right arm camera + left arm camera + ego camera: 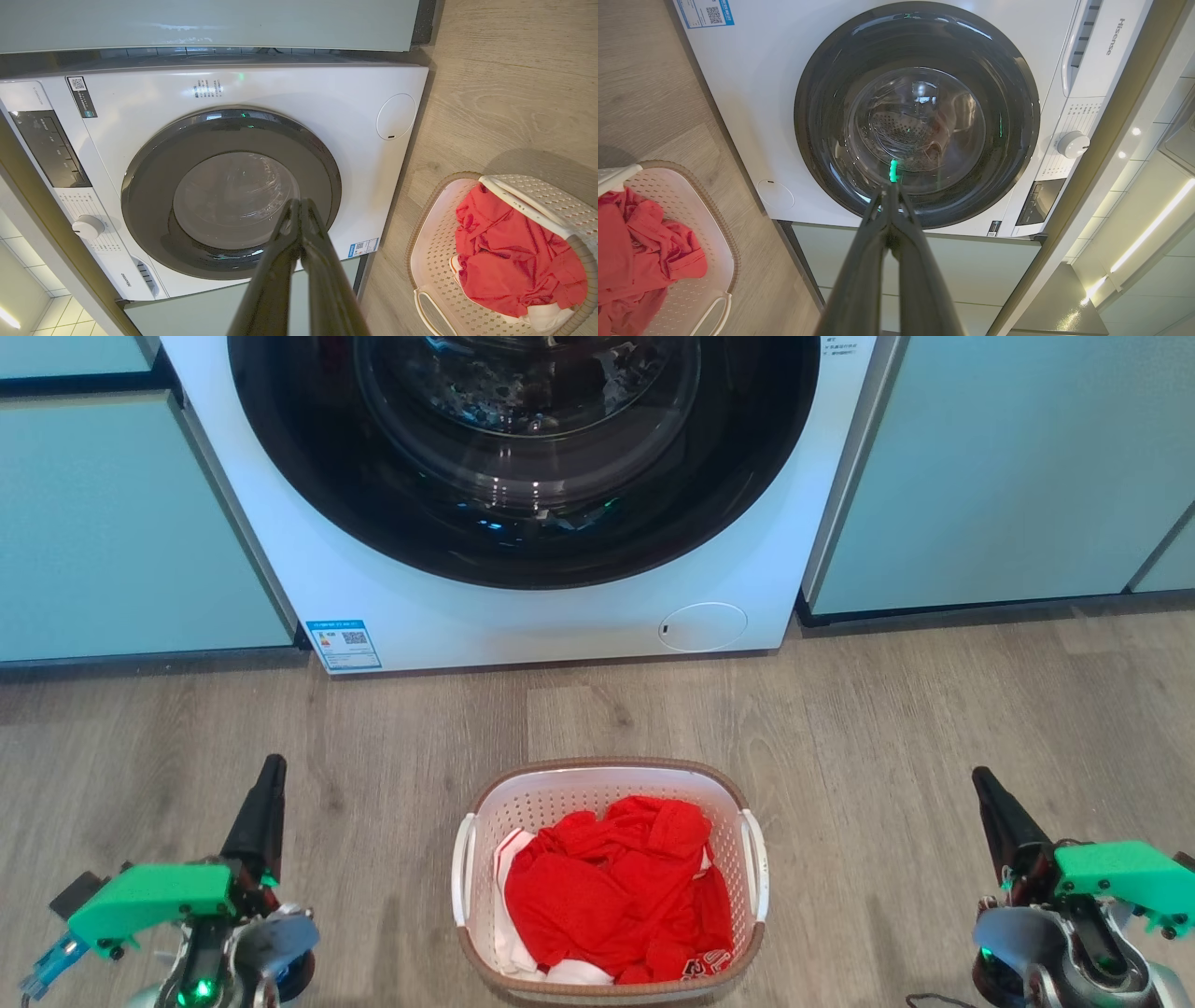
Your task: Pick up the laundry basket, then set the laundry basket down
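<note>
Basket (597, 782) sits upright on the wood floor (868, 737) at 6 o'clock in the head view. Its brown rim is whole, and its two white handles (463, 868) are at 9 and 3 o'clock of its opening. Inside lies a heap of red clothes (616, 887), with a bit of white cloth (512, 947) showing under it at 7 o'clock. The washer (523, 616) stands at 12 o'clock from the basket, well apart, with a strip of bare floor between them. Its round dark door (523, 448) looks closed. A blue label (344, 646) sits on its front at 7 o'clock and a round flap (702, 626) at 5 o'clock. Pale green cabinets (112, 523) flank it on both sides. The left claw (273, 773) hangs at 9 o'clock of the basket and the right claw (982, 784) at 3 o'clock — each well clear of the handles, touching nothing, fingers pointing roughly toward 12. Both are pressed together and hold nothing. In the left wrist view the two dark fingers (859, 280) meet at the tip in front of the washer door, and in the right wrist view the fingers (327, 280) likewise close to a single point. Each wrist view catches the basket off to one side — resting on the floor with the clothes in it.
</note>
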`<state>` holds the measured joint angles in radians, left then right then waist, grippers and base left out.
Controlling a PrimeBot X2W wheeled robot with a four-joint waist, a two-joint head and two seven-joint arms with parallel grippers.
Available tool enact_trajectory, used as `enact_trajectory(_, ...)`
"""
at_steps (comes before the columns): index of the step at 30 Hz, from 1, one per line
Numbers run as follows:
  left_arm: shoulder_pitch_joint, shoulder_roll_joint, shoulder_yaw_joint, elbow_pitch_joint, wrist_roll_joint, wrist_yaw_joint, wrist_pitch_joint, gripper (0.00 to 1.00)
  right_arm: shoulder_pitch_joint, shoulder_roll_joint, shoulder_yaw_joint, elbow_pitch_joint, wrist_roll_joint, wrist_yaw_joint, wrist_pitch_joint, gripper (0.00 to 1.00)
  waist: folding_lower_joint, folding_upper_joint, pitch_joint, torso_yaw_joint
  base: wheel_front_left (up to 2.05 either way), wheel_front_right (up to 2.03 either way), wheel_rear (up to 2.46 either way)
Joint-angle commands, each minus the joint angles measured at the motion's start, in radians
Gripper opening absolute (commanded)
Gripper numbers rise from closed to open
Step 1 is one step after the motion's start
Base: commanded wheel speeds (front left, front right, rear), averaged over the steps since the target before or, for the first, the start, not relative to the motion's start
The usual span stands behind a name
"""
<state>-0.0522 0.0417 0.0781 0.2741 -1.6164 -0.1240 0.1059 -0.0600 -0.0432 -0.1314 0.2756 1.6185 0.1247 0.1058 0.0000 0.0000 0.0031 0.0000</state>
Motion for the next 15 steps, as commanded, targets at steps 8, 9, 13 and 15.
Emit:
enact_trajectory(8,-0.056,0.008,0.035,-0.029,0.007,-0.007,0.007,0.00,-0.048,-0.007,0.018,-0.031,-0.010,0.006,0.007,0.00,0.0000,0.0000,0.000,0.000,0.00,0.00,0.00)
enact_trajectory(9,-0.056,0.008,0.035,-0.029,0.007,-0.007,0.007,0.00,-0.048,-0.007,0.018,-0.031,-0.010,0.006,0.007,0.00,0.0000,0.0000,0.000,0.000,0.00,0.00,0.00)
enact_trajectory(13,-0.056,0.008,0.035,-0.029,0.007,-0.007,0.007,0.00,-0.048,-0.007,0.018,-0.031,-0.010,0.006,0.007,0.00,0.0000,0.0000,0.000,0.000,0.00,0.00,0.00)
enact_trajectory(15,-0.056,0.008,0.035,-0.029,0.007,-0.007,0.007,0.00,-0.048,-0.007,0.018,-0.031,-0.010,0.006,0.007,0.00,0.0000,0.0000,0.000,0.000,0.00,0.00,0.00)
